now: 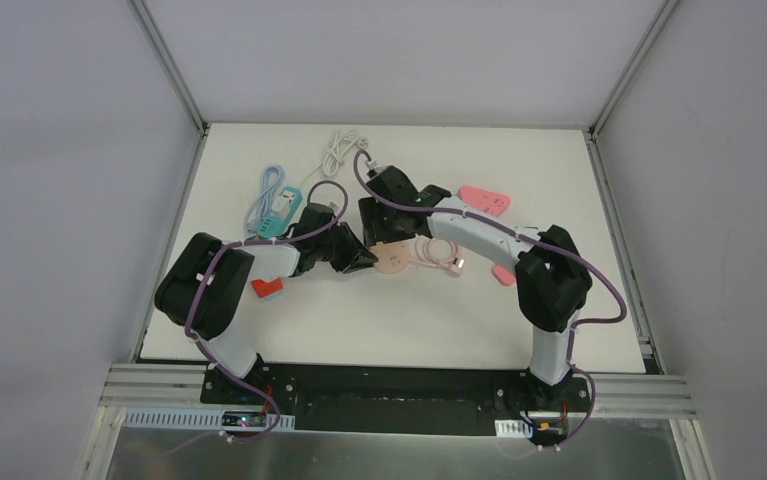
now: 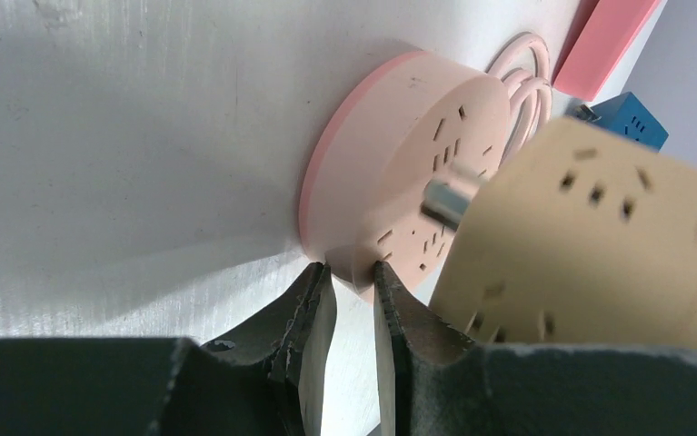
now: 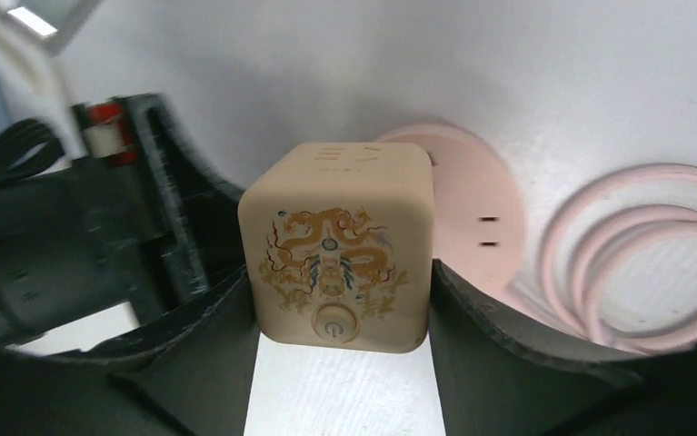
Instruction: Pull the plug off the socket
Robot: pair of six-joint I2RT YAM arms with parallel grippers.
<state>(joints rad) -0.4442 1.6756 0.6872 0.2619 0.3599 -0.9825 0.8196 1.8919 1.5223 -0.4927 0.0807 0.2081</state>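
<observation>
At the middle of the worktop (image 1: 409, 315), the round pink socket (image 2: 399, 154) lies flat, with its rim pinched by the left pincer (image 2: 352, 283). The right pincer (image 3: 340, 304) is clamped on the beige cube plug (image 3: 335, 227), whose metal pin (image 2: 447, 196) meets the socket's face.

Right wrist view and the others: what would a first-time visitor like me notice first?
The beige cube with a golden dragon print stands out, gripped between the right jaws at the middle of the right wrist view. Behind it lies the round pink socket. In the left wrist view the left jaws pinch its rim, and a metal prong shows between cube and socket.
</observation>
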